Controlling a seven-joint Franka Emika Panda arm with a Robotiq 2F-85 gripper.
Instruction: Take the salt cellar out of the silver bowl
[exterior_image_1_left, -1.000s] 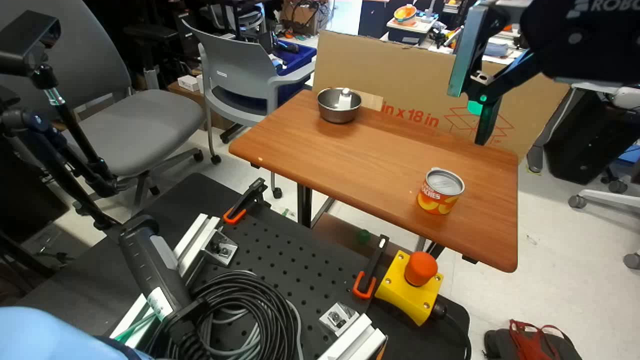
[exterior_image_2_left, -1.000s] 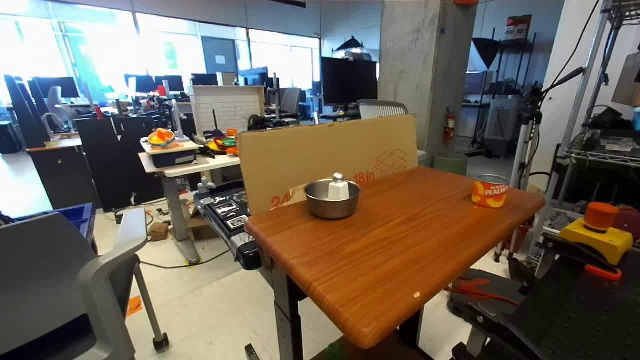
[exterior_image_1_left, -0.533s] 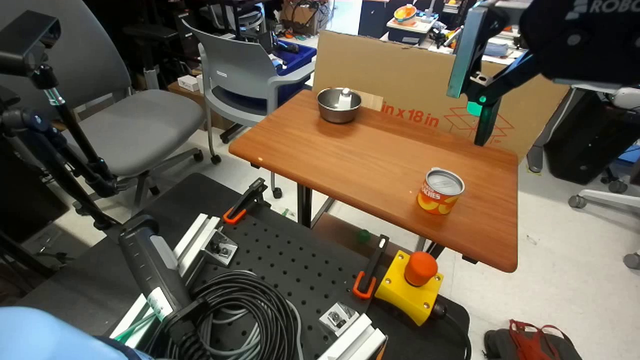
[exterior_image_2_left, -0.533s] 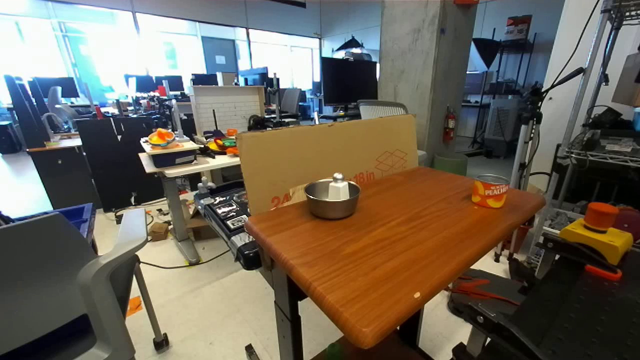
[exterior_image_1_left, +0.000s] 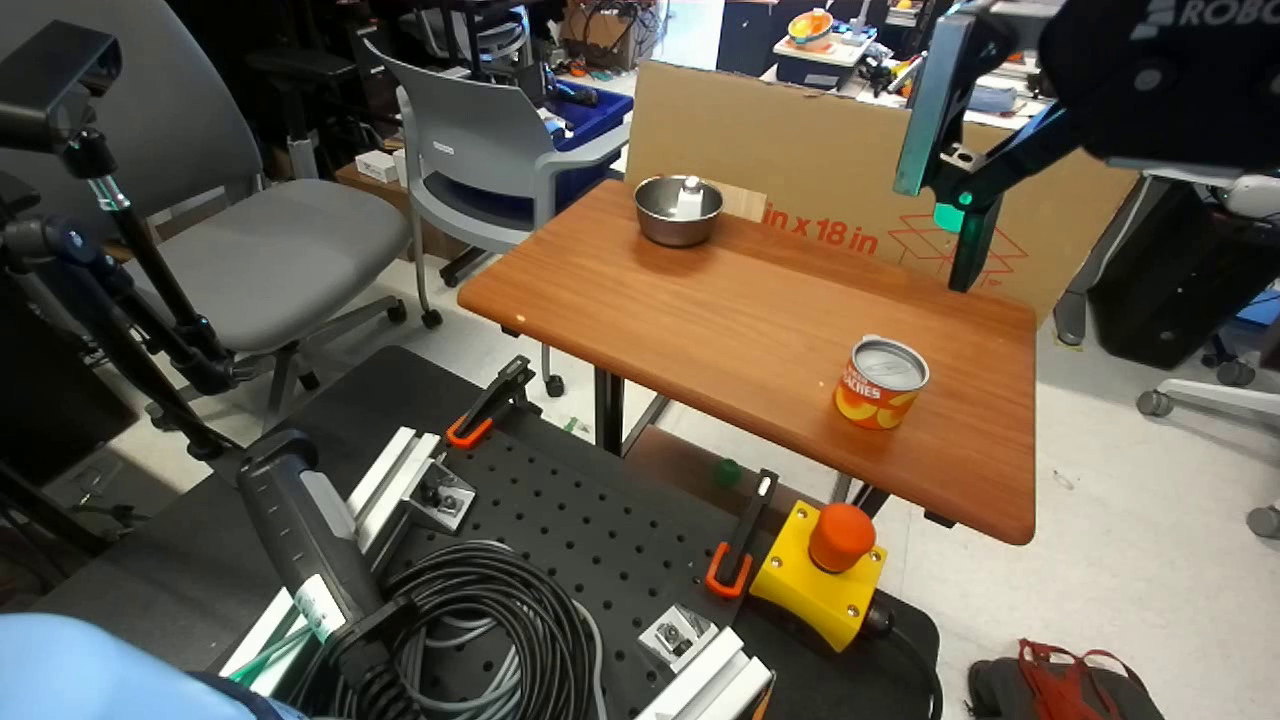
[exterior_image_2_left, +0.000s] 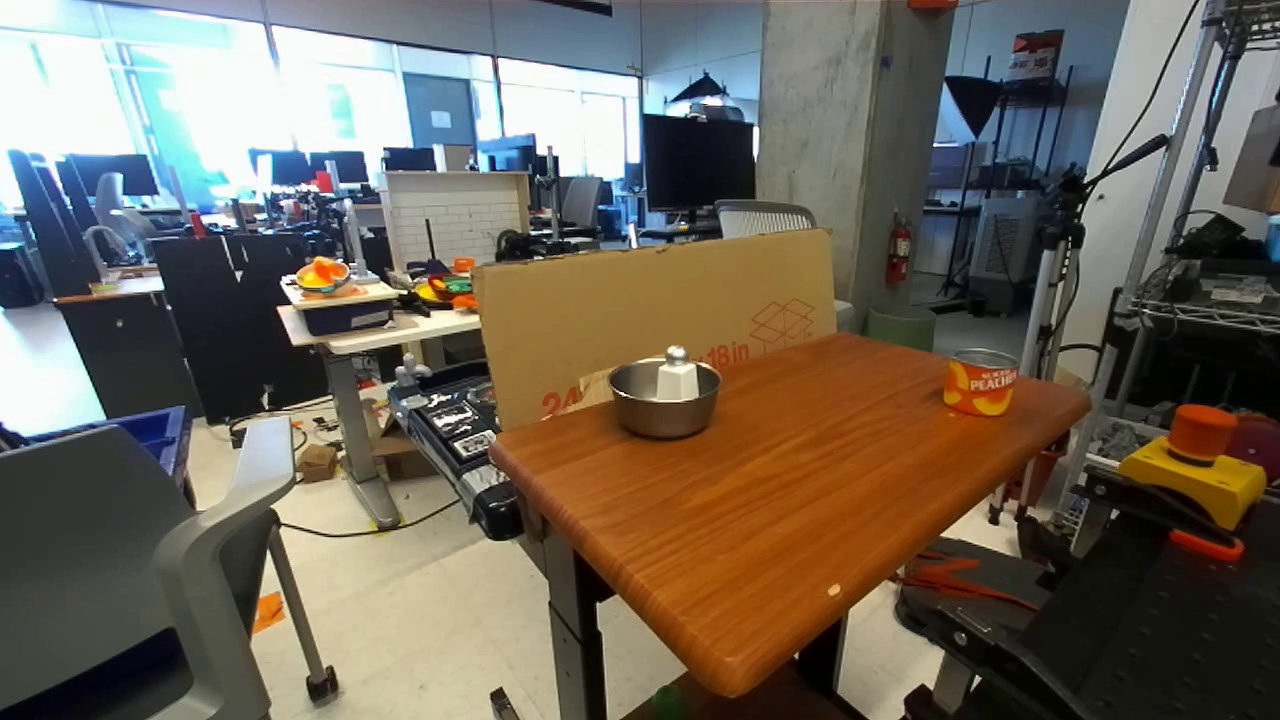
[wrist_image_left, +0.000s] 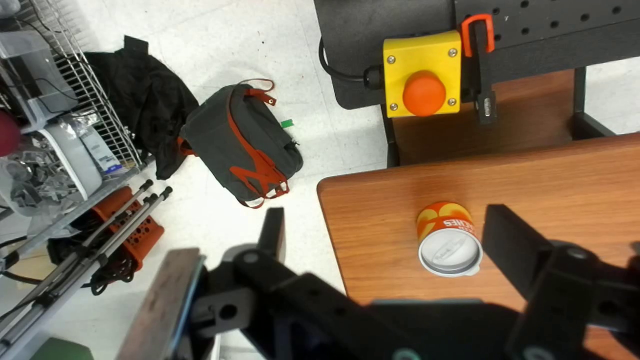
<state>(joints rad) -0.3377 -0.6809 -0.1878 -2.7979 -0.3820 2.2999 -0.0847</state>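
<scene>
The salt cellar (exterior_image_1_left: 689, 203) stands upright inside the silver bowl (exterior_image_1_left: 676, 232), near the table's far corner. Both exterior views show it; the pale salt cellar (exterior_image_2_left: 677, 382) pokes above the rim of the silver bowl (exterior_image_2_left: 662, 420). My gripper (wrist_image_left: 387, 212) is open and empty in the wrist view, high above the tin can's end of the table. In an exterior view one finger of the gripper (exterior_image_1_left: 972, 255) shows at the upper right, well apart from the bowl. The bowl and salt cellar are out of the wrist view.
An orange-labelled tin can (exterior_image_1_left: 880, 385) stands on the wooden table (exterior_image_1_left: 740, 310), also between the fingers' lines in the wrist view (wrist_image_left: 450, 245). A cardboard sheet (exterior_image_1_left: 800, 140) stands behind the table. A yellow box with a red button (exterior_image_1_left: 822, 575) sits on the robot's base.
</scene>
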